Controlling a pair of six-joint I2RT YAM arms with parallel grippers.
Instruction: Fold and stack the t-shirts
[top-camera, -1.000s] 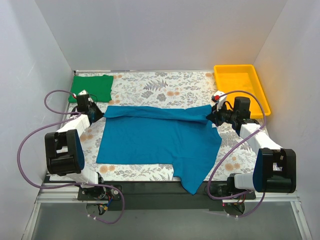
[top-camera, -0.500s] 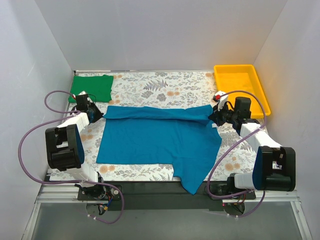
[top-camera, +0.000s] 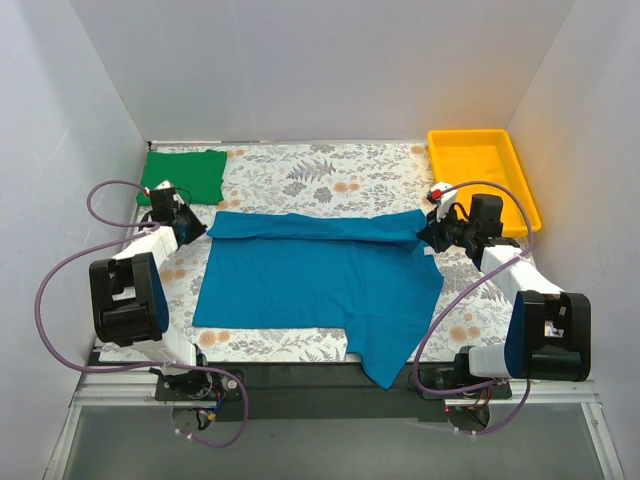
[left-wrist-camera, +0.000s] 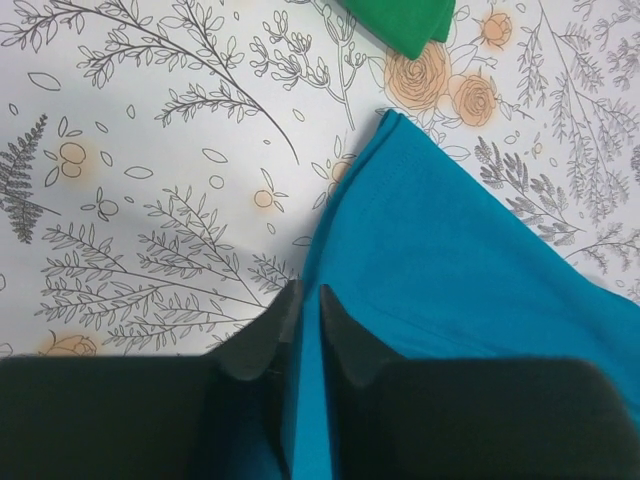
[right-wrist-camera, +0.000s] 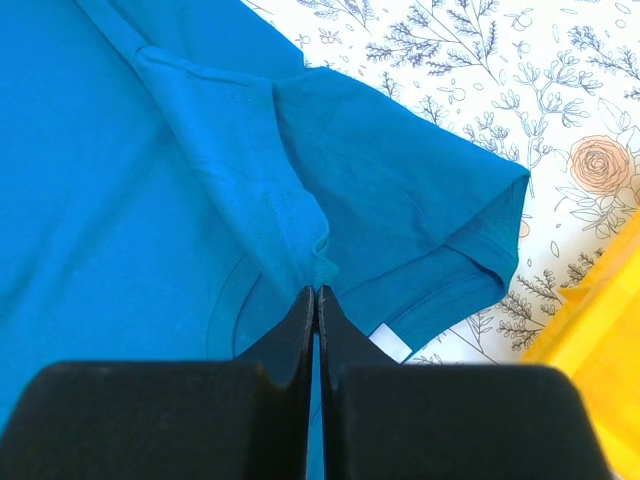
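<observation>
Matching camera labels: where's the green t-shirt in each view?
Top external: green t-shirt lies folded at the table's far-left corner.
Left wrist: only a corner shows, at the top edge, right of centre.
Right wrist: not in it.
Shared landmark: the teal-blue t-shirt, in all three views.

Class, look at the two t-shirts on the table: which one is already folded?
The green t-shirt: it is a compact folded rectangle in the far left corner. The teal-blue t-shirt lies spread out across the middle, only partly folded along its far edge.
</observation>
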